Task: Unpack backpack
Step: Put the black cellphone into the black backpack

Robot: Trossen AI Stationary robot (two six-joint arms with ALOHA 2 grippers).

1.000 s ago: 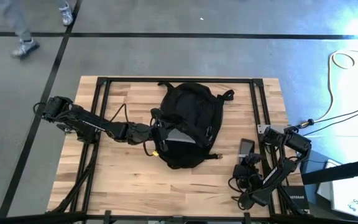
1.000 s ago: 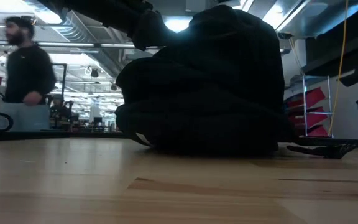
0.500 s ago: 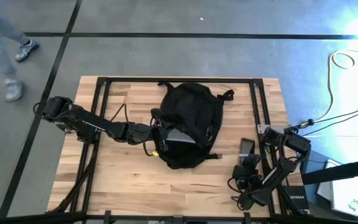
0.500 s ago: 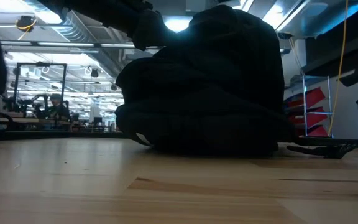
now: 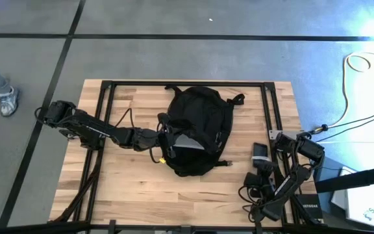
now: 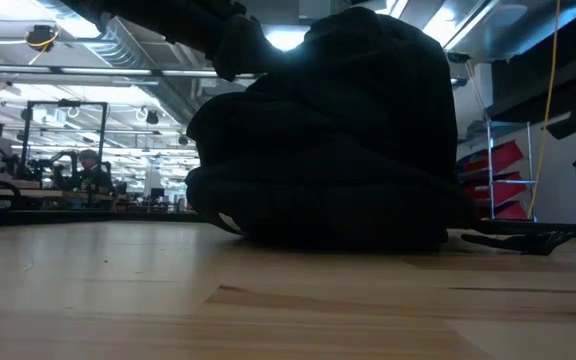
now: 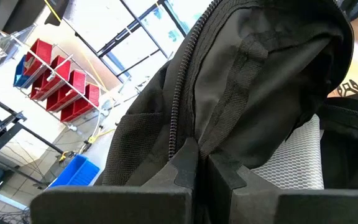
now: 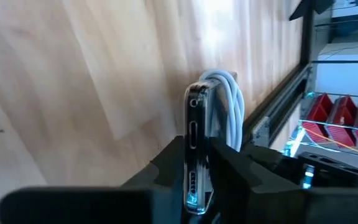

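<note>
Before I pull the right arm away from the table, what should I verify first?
1. Left gripper shut on the large black fabric backpack beside its zipper: ok.
2. Backpack open, pale mesh lining showing: ok.
3. Right gripper closed on the slim dark phone-like device: ok.
4. White coiled cable lying against the device: ok.
5. Device clear of the wooden table: cannot tell.
6. More items inside the backpack: cannot tell.

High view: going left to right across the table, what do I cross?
Left gripper, shut on the backpack's edge → backpack → phone, gripped by the right gripper.
</note>
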